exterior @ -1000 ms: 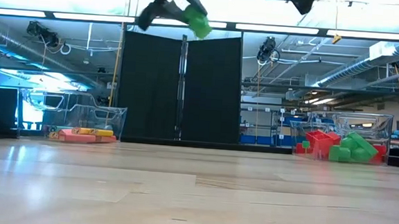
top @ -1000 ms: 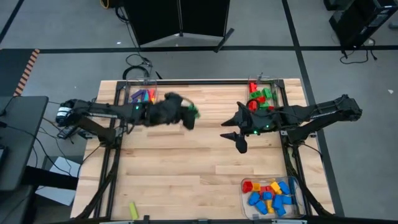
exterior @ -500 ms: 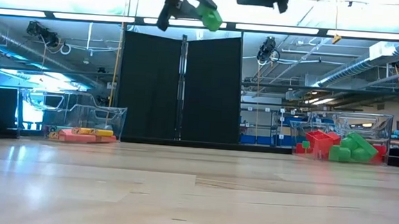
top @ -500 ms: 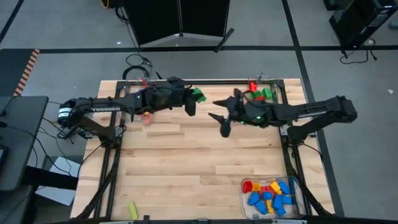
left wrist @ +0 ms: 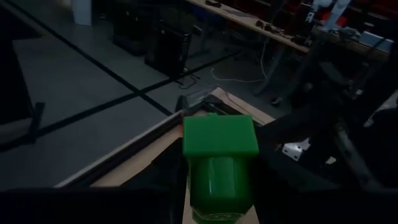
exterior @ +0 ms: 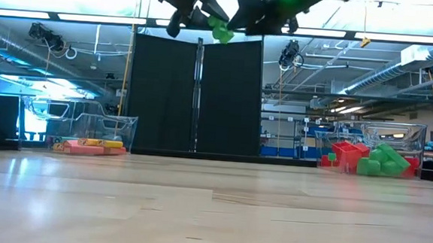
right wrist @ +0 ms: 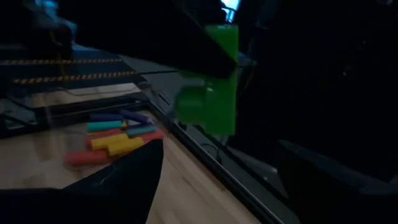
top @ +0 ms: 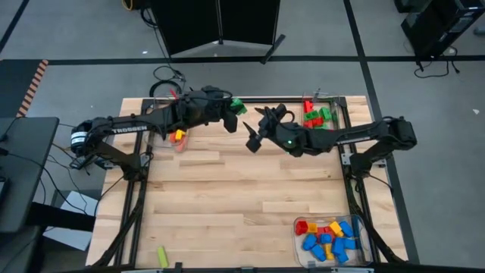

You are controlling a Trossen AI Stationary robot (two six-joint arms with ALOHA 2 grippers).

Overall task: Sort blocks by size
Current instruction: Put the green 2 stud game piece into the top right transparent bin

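High view: the left gripper (top: 231, 117) is clamped on a chunky green plastic brick (top: 237, 107), lifted well above the wooden table (top: 227, 205) near its far edge. The right gripper (top: 254, 133) hangs just beside it with its fingers spread wide and nothing between them, pointed at the brick. This looks like a mid-air handover, judged from the two grippers meeting over the middle of the far edge; the brick probably belongs on the right gripper's side.

Beyond the right gripper, at the far right corner, a clear plastic bin (top: 331, 99) holds red and green medium bricks (top: 317, 115). Behind the left gripper, at the far left corner, a second clear bin (exterior: 130, 121) holds long bars (right wrist: 118, 140) in yellow, red, purple and teal. Well apart from both grippers, at the near right corner, a third clear bin (top: 364, 239) holds short blue, red and yellow stubs (top: 327, 237). A lone yellow-green bar (top: 162, 255) lies at the near left edge.
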